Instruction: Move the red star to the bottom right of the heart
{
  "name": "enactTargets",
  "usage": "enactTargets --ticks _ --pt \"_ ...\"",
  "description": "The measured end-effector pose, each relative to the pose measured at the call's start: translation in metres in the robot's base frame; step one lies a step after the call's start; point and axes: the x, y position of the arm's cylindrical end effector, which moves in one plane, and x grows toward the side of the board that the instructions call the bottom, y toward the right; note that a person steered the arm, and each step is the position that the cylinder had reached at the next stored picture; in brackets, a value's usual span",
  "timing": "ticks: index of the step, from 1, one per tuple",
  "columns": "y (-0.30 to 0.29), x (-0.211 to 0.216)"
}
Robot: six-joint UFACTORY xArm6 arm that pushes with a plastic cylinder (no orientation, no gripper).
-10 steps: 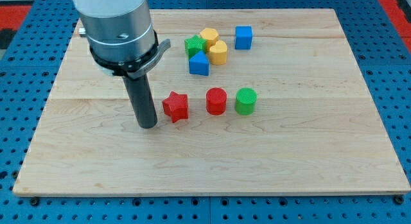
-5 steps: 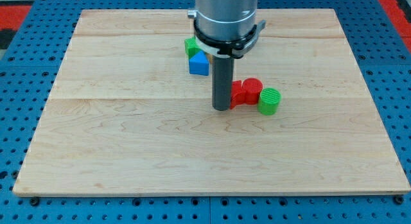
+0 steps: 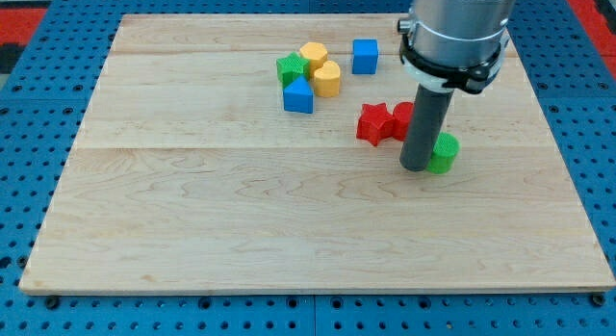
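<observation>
The red star [image 3: 373, 122] lies right of the board's middle, touching a red cylinder [image 3: 403, 116] on its right that my rod partly hides. My tip [image 3: 416, 167] rests on the board just below and to the right of the star, beside the green cylinder [image 3: 444, 154]. A yellow heart-like block [image 3: 327, 79] sits in the cluster toward the view's top, up and left of the star; its exact shape is hard to tell.
The cluster near the view's top holds a green block [image 3: 291, 67], another yellow block [image 3: 313, 56] and a blue triangular block [image 3: 298, 96]. A blue cube [image 3: 364, 56] stands to its right. The wooden board [image 3: 192, 211] lies on a blue pegboard.
My tip swept from the board's left to the right, pushing the red star, red cylinder and green cylinder rightward. It has passed the star and now stands by the green cylinder.
</observation>
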Motion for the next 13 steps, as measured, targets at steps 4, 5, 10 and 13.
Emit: enactTargets --ticks 4,5,10,13 --pt "-0.046 -0.035" --pt "-0.032 -0.018" --pt "-0.039 -0.072" --pt "0.013 -0.101"
